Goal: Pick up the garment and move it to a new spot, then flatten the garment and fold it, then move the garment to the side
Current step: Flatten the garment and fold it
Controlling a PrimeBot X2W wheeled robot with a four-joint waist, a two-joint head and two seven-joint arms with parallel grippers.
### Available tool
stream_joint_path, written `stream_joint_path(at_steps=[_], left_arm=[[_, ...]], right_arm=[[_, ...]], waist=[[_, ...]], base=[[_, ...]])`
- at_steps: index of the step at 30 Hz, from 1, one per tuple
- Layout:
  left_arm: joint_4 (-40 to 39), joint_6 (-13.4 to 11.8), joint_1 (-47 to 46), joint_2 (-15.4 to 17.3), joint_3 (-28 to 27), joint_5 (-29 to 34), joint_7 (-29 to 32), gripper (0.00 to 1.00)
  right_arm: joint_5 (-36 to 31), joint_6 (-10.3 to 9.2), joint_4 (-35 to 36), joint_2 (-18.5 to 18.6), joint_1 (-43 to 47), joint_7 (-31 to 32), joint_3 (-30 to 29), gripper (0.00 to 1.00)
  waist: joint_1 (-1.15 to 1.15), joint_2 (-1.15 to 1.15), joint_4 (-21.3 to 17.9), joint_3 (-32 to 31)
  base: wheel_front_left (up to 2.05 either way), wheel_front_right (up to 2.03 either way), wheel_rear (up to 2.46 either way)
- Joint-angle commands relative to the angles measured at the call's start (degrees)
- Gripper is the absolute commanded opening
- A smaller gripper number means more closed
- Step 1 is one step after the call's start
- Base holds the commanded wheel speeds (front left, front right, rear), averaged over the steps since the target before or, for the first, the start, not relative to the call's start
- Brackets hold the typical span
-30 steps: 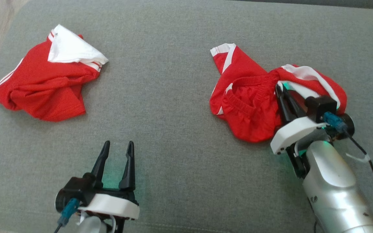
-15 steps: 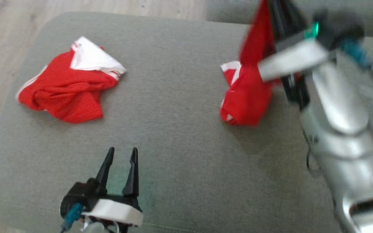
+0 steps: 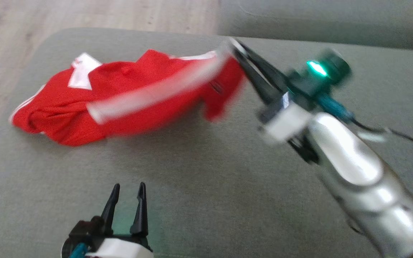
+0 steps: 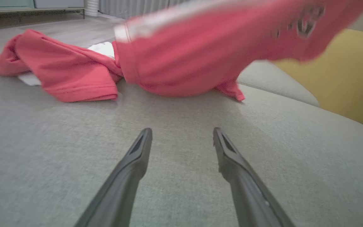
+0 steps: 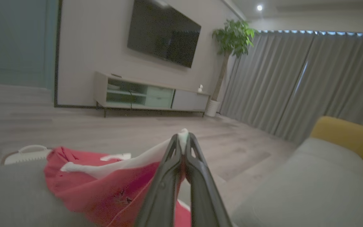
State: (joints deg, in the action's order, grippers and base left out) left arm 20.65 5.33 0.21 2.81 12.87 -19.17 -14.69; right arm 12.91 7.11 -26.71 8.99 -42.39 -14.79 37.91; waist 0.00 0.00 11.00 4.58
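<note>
Swung left in the right claw (image 3: 231, 44), red garment (image 3: 145, 96) bears an unreadable logo (image 4: 307, 24).

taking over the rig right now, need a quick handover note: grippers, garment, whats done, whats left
Right gripper: shut on the white trim of the red garment, which hangs mostly in the air, blurred, stretching toward a second red garment lying at the left of the grey cushion.
Left gripper: open, empty, over the cushion.
Done: pick-up.
Left: set it down at a new spot, flatten, fold, move aside.
</note>
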Motion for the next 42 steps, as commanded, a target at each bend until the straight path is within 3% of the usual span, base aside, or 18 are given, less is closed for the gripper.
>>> stream_joint_path(at_steps=[1, 6, 11, 12, 13, 19, 20, 25, 34, 42], left_arm=[[-1.92, 0.21, -3.03, 0.07, -1.83, 0.33, -0.30, 1.00], [-2.18, 0.67, -5.39, 0.07, -1.86, 1.18, -0.30, 1.00], [-2.37, 1.10, -7.05, 0.07, -2.07, 1.77, -0.30, 1.00], [-2.35, 1.19, -7.33, 0.07, -1.97, 1.91, -0.30, 1.00], [-2.28, 1.28, -7.59, 0.07, -1.82, 1.97, -0.30, 1.00], [-2.05, 1.71, -8.75, 0.07, -0.10, 1.69, -0.30, 1.00], [-2.05, 1.71, -8.75, 0.07, -0.10, 1.69, -0.30, 1.00], [-2.12, 0.39, -8.49, 0.07, -1.26, 2.56, -0.30, 1.00], [-3.27, -4.76, -4.80, 0.07, -5.98, 7.64, -0.30, 1.00], [-2.10, -4.34, 0.51, 0.07, -7.83, 9.48, -0.30, 1.00]], right_arm=[[-0.40, 0.37, 0.67, 2.34, 1.75, -0.20, -1.55, 0.00], [-1.25, 0.37, -1.68, 9.08, 11.11, -0.20, -7.30, 0.00], [-2.95, 0.37, -2.75, 10.53, 16.93, -0.20, -15.63, 0.00], [-3.72, 0.37, -2.98, 10.31, 17.69, -0.20, -17.36, 0.42], [-4.53, 0.37, -3.19, 9.85, 18.29, -0.20, -19.13, 1.00], [-11.03, 0.37, 2.70, 4.22, 21.43, -0.20, -31.50, 1.00], [-11.03, 0.37, 2.70, 4.22, 21.43, -0.20, -31.50, 1.00], [-13.33, 0.37, 8.82, -2.75, 25.45, -0.20, -37.72, 1.00], [-14.68, 0.37, 5.77, -6.04, 30.86, -0.21, -38.65, 1.00], [-10.71, 0.37, 2.50, -6.10, 34.90, -0.21, -35.99, 1.00]], waist=[[0.00, 0.00, -2.61, 2.04], [0.00, 0.00, -5.20, 4.07], [0.00, 0.00, -7.56, 5.17], [0.00, 0.00, -7.96, 5.26], [0.00, 0.00, -8.33, 5.32], [0.00, 0.00, -9.78, 5.28], [0.00, 0.00, -9.78, 5.28], [0.00, 0.00, -10.50, 4.17], [0.00, 0.00, -10.14, -0.09], [0.00, 0.00, -10.51, -4.52]], base=[[0.00, 0.00, 0.00], [0.00, 0.00, 0.00], [0.00, 0.00, 0.00], [0.00, 0.00, 0.00], [0.00, 0.00, 0.00], [0.00, 0.00, 0.00], [0.00, 0.00, 0.00], [0.00, 0.00, 0.00], [0.00, 0.00, 0.00], [0.00, 0.00, 0.00]])
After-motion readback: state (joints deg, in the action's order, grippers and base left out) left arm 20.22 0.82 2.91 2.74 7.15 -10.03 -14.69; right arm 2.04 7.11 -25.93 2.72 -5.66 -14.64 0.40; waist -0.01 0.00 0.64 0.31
